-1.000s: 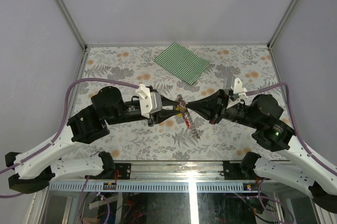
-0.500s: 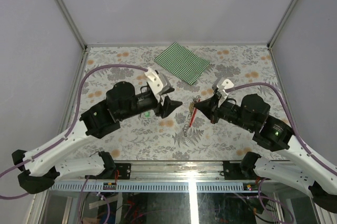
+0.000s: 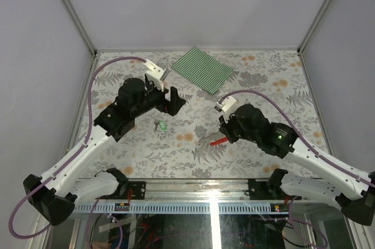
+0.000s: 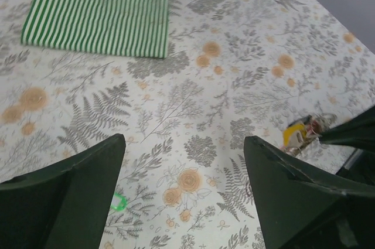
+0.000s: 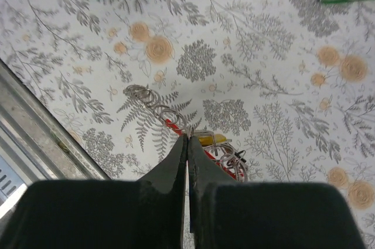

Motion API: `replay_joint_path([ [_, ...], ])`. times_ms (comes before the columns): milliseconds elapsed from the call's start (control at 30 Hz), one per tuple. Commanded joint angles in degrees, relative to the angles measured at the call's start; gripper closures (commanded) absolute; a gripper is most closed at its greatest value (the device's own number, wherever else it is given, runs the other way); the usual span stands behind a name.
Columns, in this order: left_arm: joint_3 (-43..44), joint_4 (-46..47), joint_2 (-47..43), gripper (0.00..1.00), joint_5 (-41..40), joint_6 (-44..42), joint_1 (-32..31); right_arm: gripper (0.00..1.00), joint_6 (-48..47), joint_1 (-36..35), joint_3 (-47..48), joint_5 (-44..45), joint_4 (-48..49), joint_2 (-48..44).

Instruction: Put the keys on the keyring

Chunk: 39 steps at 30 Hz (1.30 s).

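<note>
The table point(image 3: 258, 85) is covered in grey leaves and orange flowers, and plain grey walls point(image 3: 187, 9) stand all around it.

My right pincer point(image 5: 187, 139) is shut tight. Its two fingers are pressed together, and the tips nip the keyring point(image 5: 227, 170) well above the table. The red strap pokes out on both sides of my fingers. A yellow key point(image 5: 210, 139) sits on the keyring, just beside my fingertips. A short chain point(image 5: 146, 95) of silver rings runs away from the strap and hangs above the table.

My left pincer point(image 4: 183, 139) is well apart from the right one, over on the other side. Its fingers are spread wide and hold nothing. I see only the flowery table and the green key between them.

The green key point(image 3: 159, 125) lies flat on the table by itself. It is near my left pincer and away from the keyring, so it is not on the ring yet.

At the far side of the table a green and white striped cloth point(image 3: 202, 68) lies flat.
</note>
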State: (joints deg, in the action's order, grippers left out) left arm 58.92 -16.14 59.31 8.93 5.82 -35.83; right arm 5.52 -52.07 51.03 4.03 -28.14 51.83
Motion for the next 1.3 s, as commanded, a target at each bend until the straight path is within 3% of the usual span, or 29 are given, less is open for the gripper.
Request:
replay_joint_path([
  [0,-2.00,3.55,-0.44,0.13,1.96,4.44,5.17,1.00,1.93,-0.06,0.02,2.67,-1.64,3.87],
  [267,-4.34,3.10,-0.78,0.01,3.69,5.95,9.91,1.00,3.35,-0.01,-1.16,1.52,0.21,11.68],
  [500,-5.40,2.09,-1.03,0.00,3.08,6.20,10.69,1.00,2.69,3.33,-1.19,0.22,6.00,18.65],
  [833,-6.15,0.35,0.04,0.00,0.92,7.12,11.78,0.92,2.84,10.32,0.26,-6.90,17.56,28.82],
  [1100,-7.35,-0.29,1.05,0.00,-1.55,9.43,13.81,0.68,5.00,11.71,-0.17,-8.96,21.72,29.57],
  [1267,-7.14,-1.10,1.45,0.00,-3.83,11.39,15.19,0.40,7.48,13.46,-2.87,-9.26,24.71,22.30],
])
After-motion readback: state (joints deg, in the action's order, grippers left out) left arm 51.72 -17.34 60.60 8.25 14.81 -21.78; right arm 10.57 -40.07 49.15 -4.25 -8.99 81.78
